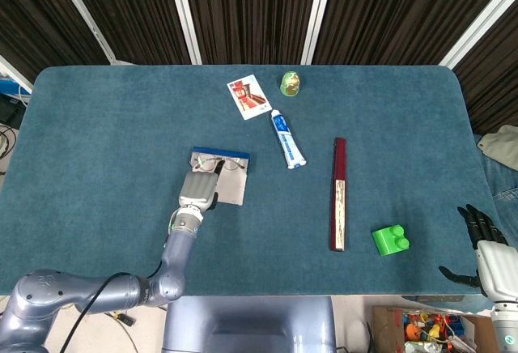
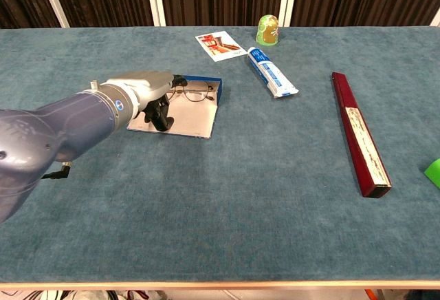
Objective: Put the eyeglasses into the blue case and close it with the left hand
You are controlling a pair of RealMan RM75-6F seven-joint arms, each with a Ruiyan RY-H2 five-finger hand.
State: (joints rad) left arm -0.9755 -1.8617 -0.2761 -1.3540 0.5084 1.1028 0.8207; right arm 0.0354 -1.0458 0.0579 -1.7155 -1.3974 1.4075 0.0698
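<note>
The left robot hand (image 2: pixel 148 92) reaches over the open blue case (image 2: pixel 194 116), with dark fingers (image 2: pixel 160 115) pointing down onto the case's pale inside. It holds nothing that can be seen, but how wide it is cannot be told. The eyeglasses (image 2: pixel 193 92) lie in the case just past the fingers. The right robot hand (image 1: pixel 479 240) hangs off the desk (image 1: pixel 105 126) edge, fingers spread, holding nothing.

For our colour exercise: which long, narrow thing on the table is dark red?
The dark red box, right of the white and blue tube, which is shorter.
</note>
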